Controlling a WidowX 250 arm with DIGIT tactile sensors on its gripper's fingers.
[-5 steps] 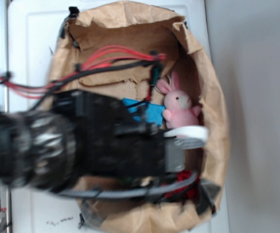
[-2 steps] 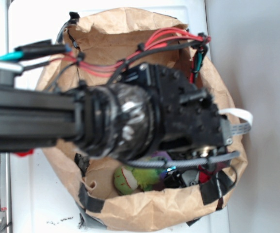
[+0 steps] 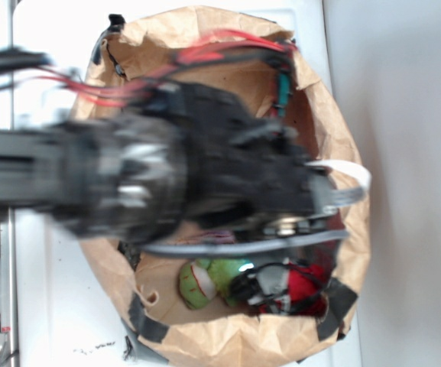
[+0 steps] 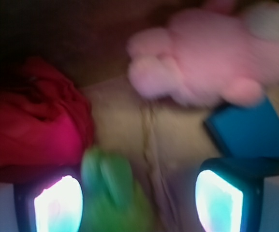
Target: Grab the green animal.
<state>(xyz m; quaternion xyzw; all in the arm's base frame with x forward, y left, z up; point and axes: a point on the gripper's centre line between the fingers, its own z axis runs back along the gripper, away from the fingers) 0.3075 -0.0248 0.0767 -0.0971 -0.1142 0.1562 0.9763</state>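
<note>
The green animal [image 3: 205, 281] lies on the floor of the brown paper bag [image 3: 205, 23], near its front rim, white-and-reddish end to the left. My gripper [image 3: 264, 287] hangs just right of it, under the blurred black arm. In the wrist view the gripper [image 4: 137, 203] is open. The green animal [image 4: 111, 191] sits between the two lit fingers, close to the left fingertip [image 4: 57, 205] and well apart from the right one. Nothing is gripped.
A crumpled red cloth lies right of the gripper, also the crumpled red cloth in the wrist view. A pink plush bunny [image 4: 202, 58] and a blue block [image 4: 255, 130] lie further in. The bag's walls close in all round.
The arm has reached further right and then drawn back a little, covering the bunny and uncovering the green animal. It is still moving; both views are blurred.
</note>
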